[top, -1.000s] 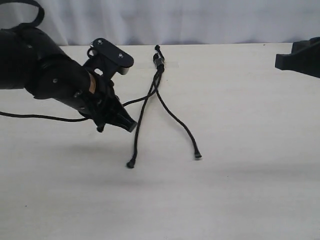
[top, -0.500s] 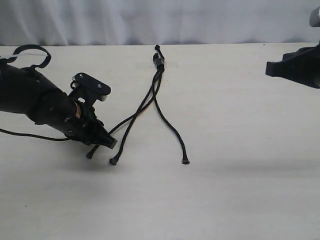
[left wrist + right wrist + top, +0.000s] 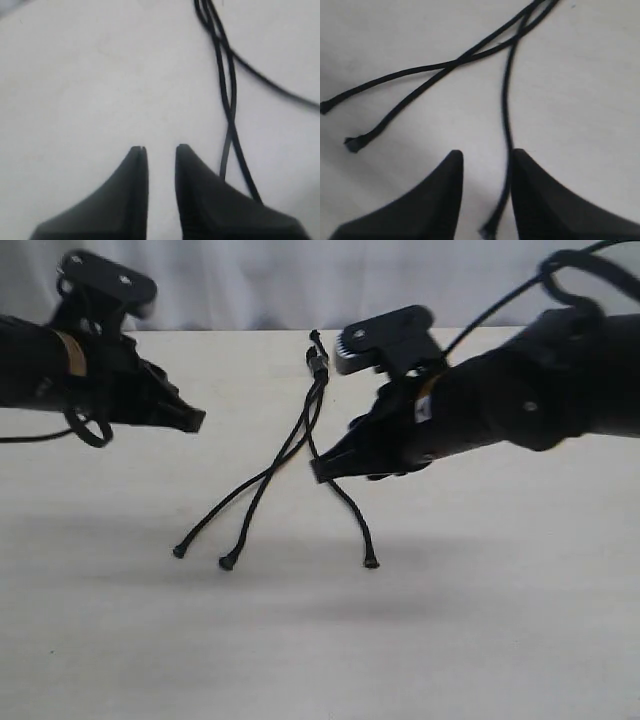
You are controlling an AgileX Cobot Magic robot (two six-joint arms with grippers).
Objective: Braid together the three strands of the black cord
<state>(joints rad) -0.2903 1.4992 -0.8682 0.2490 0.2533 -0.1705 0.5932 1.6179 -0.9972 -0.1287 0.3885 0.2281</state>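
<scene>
The black cord lies on the table, its knotted end with the clip [image 3: 318, 362] at the far middle. From there the three strands fan toward the front: the left strand [image 3: 213, 517] and the middle strand [image 3: 250, 520] cross each other, and the right strand [image 3: 354, 512] runs apart from them. My left gripper [image 3: 195, 420] [image 3: 160, 148] hovers open and empty to the left of the strands [image 3: 227, 100]. Over the right strand [image 3: 506, 115] hangs my right gripper [image 3: 318, 472] [image 3: 487, 152], open; that strand passes below the gap, close to one finger [image 3: 530, 180].
The pale table [image 3: 480, 620] stretches wide in front of and beside the cord. A white curtain [image 3: 260, 280] closes off the back. A thin robot cable [image 3: 85, 428] loops under the left arm.
The left gripper has lifted up and back from the left strand's tip, leaving it on the table. The right arm has swung in from the right edge to above the right strand.
</scene>
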